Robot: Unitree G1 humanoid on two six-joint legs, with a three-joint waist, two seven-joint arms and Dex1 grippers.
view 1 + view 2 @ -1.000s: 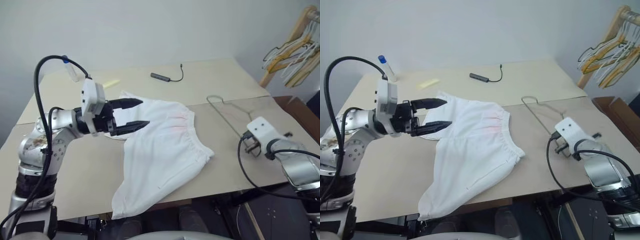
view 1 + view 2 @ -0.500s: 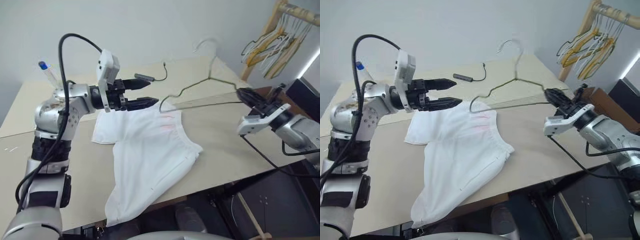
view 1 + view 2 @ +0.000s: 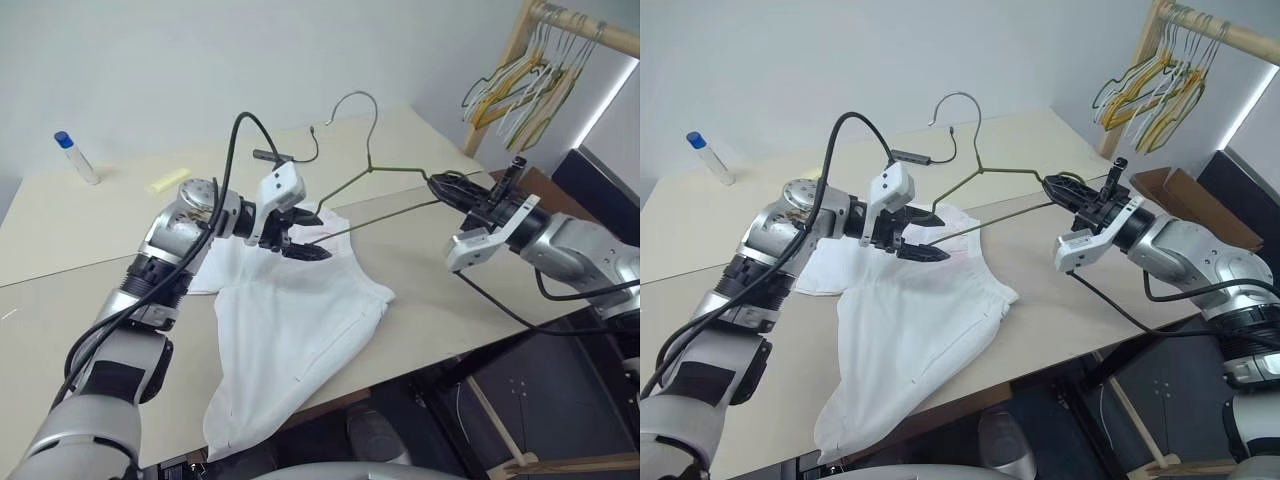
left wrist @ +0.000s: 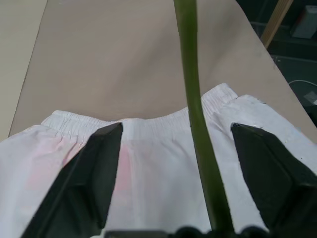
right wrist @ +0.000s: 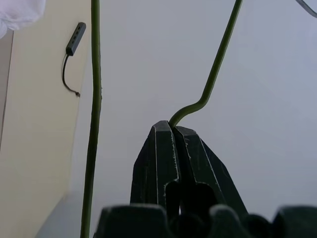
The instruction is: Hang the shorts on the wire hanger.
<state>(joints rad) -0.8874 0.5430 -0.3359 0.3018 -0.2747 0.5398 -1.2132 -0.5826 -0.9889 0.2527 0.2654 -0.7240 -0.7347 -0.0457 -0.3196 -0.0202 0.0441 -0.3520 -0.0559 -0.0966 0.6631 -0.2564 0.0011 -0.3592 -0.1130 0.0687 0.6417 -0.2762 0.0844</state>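
Fingers of the left gripper point(image 3: 303, 238) stand parted and hold nothing, poised just above the gathered waistband of the shorts point(image 3: 295, 330), which lie flat on the table point(image 3: 440, 290) with one leg trailing over its near edge. In the left wrist view the lower bar of the wire hanger point(image 3: 375, 195) runs straight up the gap between those two fingers point(image 4: 99, 173), nearer one of them than the other, touching neither as far as I can tell, and the waistband lies crosswise just beyond the tips. The right gripper point(image 3: 1058, 186) is clamped tight on one end corner of the hanger, holding it in the air with its hook up and its long axis reaching from the right fingers across to the left ones, so the free end hangs right beside the left fingertips.

The coming move, as I judge it, turns on this: the waistband lies under and ahead of the left fingers (the nearer arm by far), while the hanger's free end sits at the same spot, slightly higher. A grasp of the fabric must slip beneath the wire rather than pinch it.
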